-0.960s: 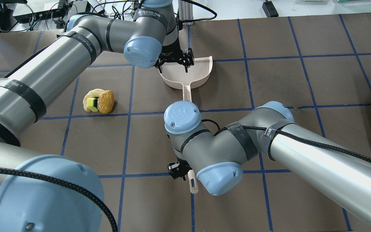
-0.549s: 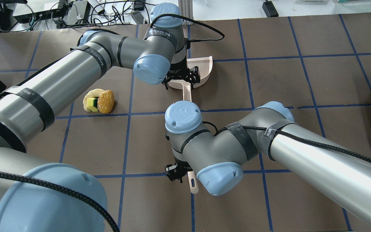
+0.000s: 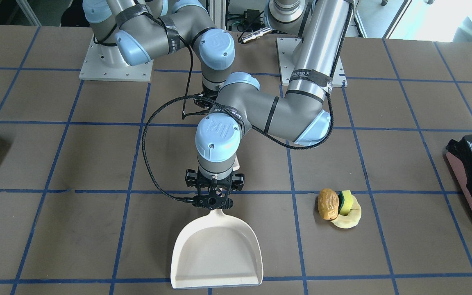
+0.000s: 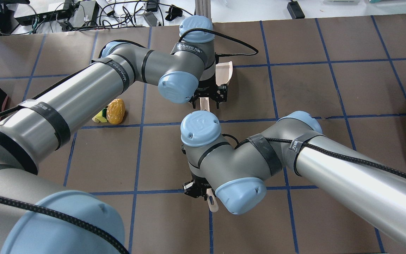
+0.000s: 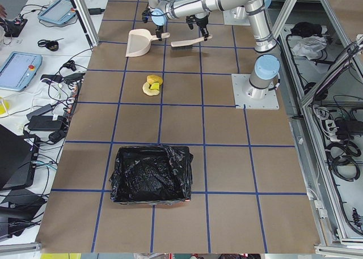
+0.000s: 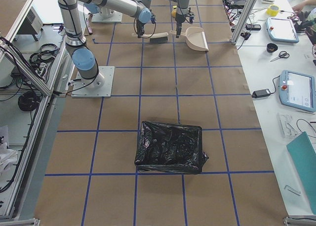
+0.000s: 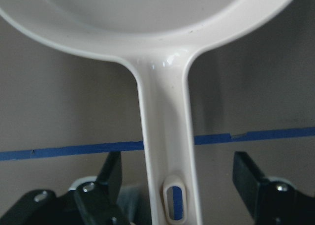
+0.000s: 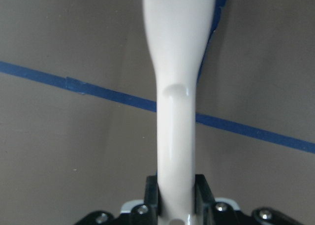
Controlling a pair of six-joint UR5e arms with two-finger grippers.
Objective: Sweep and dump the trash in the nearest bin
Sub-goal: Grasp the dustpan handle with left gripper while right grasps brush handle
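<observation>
Left gripper, jaws wide, straddles the stiff, likely slick dustpan handle, right gripper clamps the brush, and loose, probably light trash lies at the front view's 3 o'clock, the bin beyond.

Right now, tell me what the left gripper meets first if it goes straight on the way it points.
The left gripper likely meets the dustpan handle, lying between its open fingers; the table is beneath. Depth is unclear.
</observation>
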